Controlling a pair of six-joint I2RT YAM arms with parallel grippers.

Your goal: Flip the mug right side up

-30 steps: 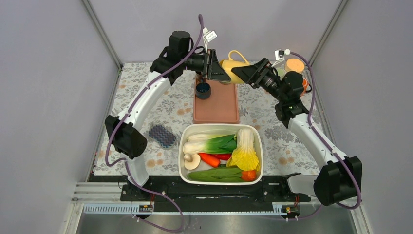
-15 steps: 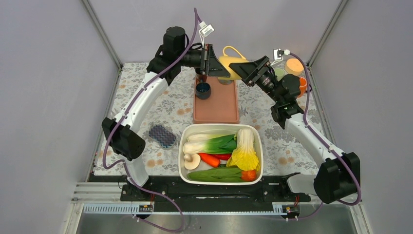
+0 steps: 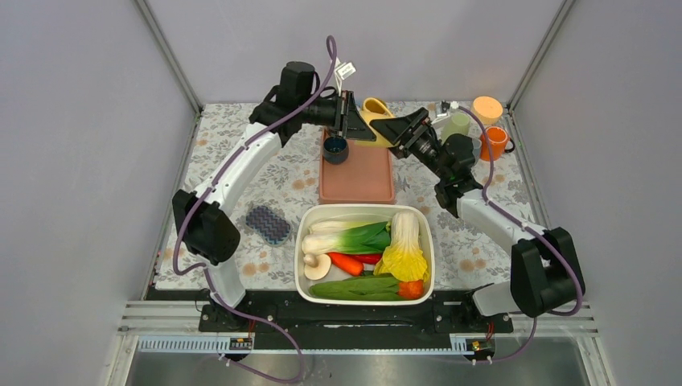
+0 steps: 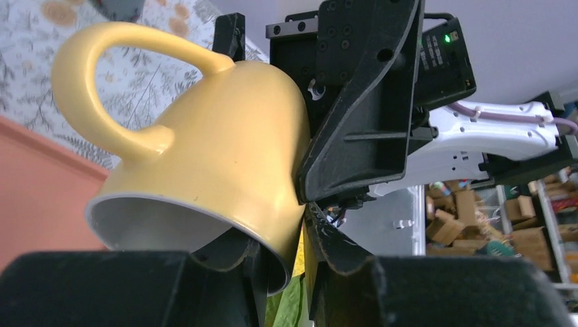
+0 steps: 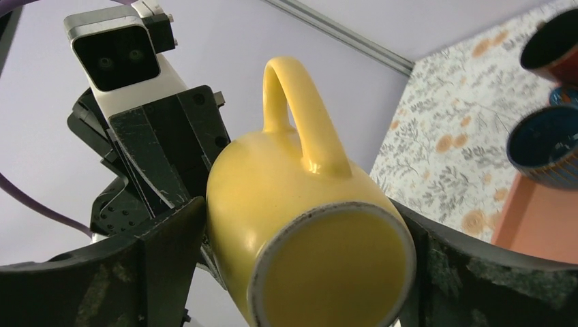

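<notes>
Apparently a mid-air handover: the left tool [image 4: 281,267] pinches the rim of the glossy yellow ceramic mug [image 4: 218,150], and the right tool [image 5: 326,272] stands wide open around its base. Next, the mouth must turn upward.

From above, the glossy yellow ceramic mug [image 3: 371,105] shows its handle at 12 o'clock and part of its body between and below the grippers, the rest hidden behind the left gripper [image 3: 358,127] and right gripper [image 3: 396,127]. The left wrist view loses its rim at 6 o'clock behind blurred black fingers [image 4: 102,286]; the right wrist view crops its base there too.
</notes>
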